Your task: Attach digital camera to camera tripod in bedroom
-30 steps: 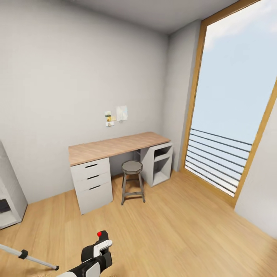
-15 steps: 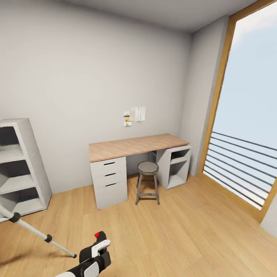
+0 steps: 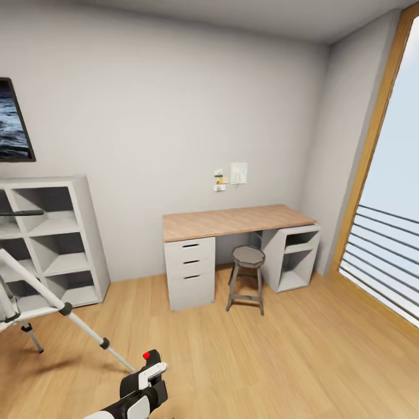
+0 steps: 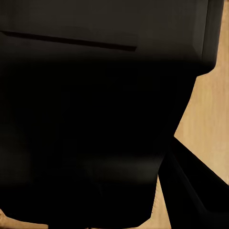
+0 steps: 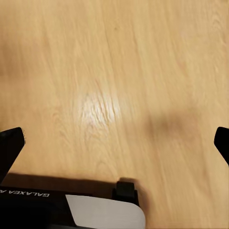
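The camera tripod (image 3: 58, 305) stands at the left edge of the head view on the wood floor. Its silver-white legs and black joints show, its pan handle (image 3: 20, 213) crosses the shelf, and its head is cut off by the frame. A black boxy body, the digital camera (image 4: 95, 119), sits right in front of the left wrist lens, with a dark finger (image 4: 195, 186) beside it. My left arm (image 3: 142, 387) rises at the bottom of the head view, right of the tripod's nearest foot. My right gripper (image 5: 114, 143) hangs open over bare floor.
A white cube shelf (image 3: 70, 244) stands against the grey wall behind the tripod, under a dark picture (image 3: 11, 122). To the right are a wood-topped desk (image 3: 233, 221) with drawers, a round stool (image 3: 247, 276) and a tall window (image 3: 387, 244) with railings.
The head view has swung left: desk and stool have slid right in the picture, while the shelf, more of the tripod and the picture have come in. My left arm keeps its place.
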{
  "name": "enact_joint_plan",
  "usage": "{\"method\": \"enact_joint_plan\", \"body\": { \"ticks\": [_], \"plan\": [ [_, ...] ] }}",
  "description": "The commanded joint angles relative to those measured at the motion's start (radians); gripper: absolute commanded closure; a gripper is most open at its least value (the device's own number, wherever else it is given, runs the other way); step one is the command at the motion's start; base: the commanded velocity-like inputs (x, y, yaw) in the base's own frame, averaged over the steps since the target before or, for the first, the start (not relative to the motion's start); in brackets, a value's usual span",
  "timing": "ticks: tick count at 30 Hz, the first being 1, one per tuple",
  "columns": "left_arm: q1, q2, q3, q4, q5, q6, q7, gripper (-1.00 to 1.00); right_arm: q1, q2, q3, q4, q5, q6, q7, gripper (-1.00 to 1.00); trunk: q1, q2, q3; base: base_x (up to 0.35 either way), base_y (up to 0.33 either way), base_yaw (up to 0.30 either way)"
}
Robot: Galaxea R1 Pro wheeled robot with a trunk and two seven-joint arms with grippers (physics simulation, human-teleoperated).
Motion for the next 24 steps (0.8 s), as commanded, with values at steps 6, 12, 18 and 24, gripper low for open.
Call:
{"method": "enact_joint_plan", "body": {
  "ticks": [6,12,18,24],
  "plan": [
    [-0.001,-0.001,-0.009,0.000,0.007,-0.002,0.002,1.00,-0.001,0.000,-0.009,0.002,0.010,0.000,0.003,-1.00,0.000,-0.001,-0.001,0.000,0.000,0.300],
    [-0.001,-0.001,-0.009,0.000,0.007,-0.002,0.002,1.00,-0.001,0.000,-0.009,0.002,0.010,0.000,0.003,-1.00,0.000,-0.001,-0.001,0.000,0.000,0.300],
    [-0.001,0.000,-0.009,0.000,0.007,-0.002,0.002,1.00,-0.001,0.000,-0.009,0.002,0.010,0.000,0.003,-1.00,0.000,-0.001,-0.001,0.000,0.000,0.300],
    [-0.001,0.001,-0.009,0.000,0.007,-0.002,0.002,1.00,-0.001,0.001,-0.009,0.002,0.010,0.000,0.003,-1.00,0.000,-0.001,-0.001,0.000,0.000,0.300]
  ]
}}
